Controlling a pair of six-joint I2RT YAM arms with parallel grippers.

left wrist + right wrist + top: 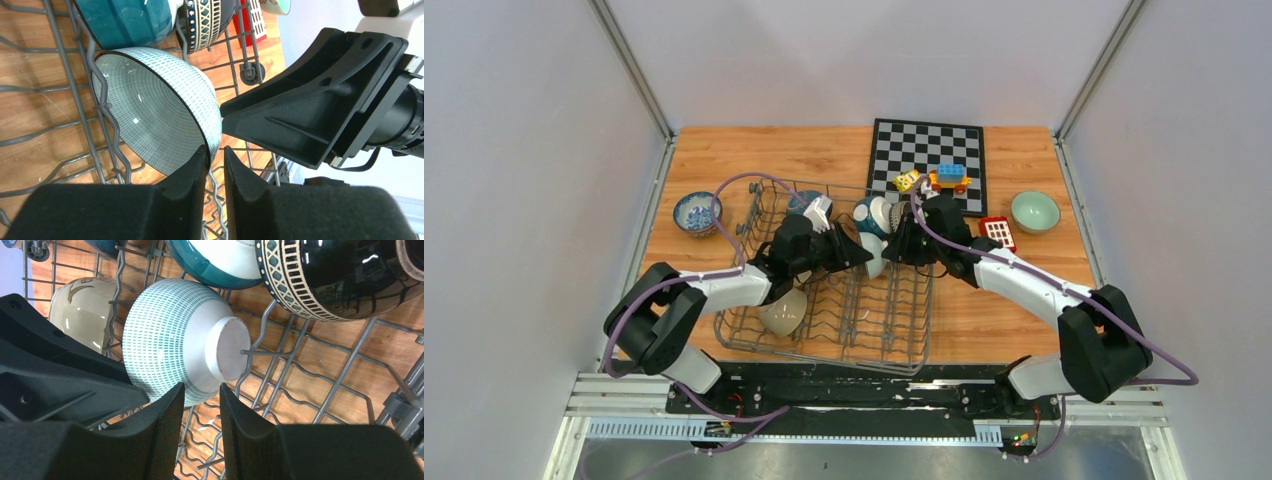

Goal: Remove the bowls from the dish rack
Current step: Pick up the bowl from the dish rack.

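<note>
At the far left, a blue-and-white patterned ceramic bowl [695, 213] sits out on the wooden surface [724, 150]. In the large grey wire dish rack [824, 352], my left end effector [214, 160] pinches the rim of a small round hatched bowl [160, 100], pale green on white. It stands on edge among the prongs in the rack's right part.

My right end effector [200, 397] has its fingers slightly apart against that bowl's outer wall near the foot; I cannot tell whether it grips. A pale celadon round bowl [1035, 211] rests far right.

I judge we are mid-unloading. Next I should lift the hatched bowl clear of the prongs without knocking the dark teal bowl [125, 20] beside it.
</note>
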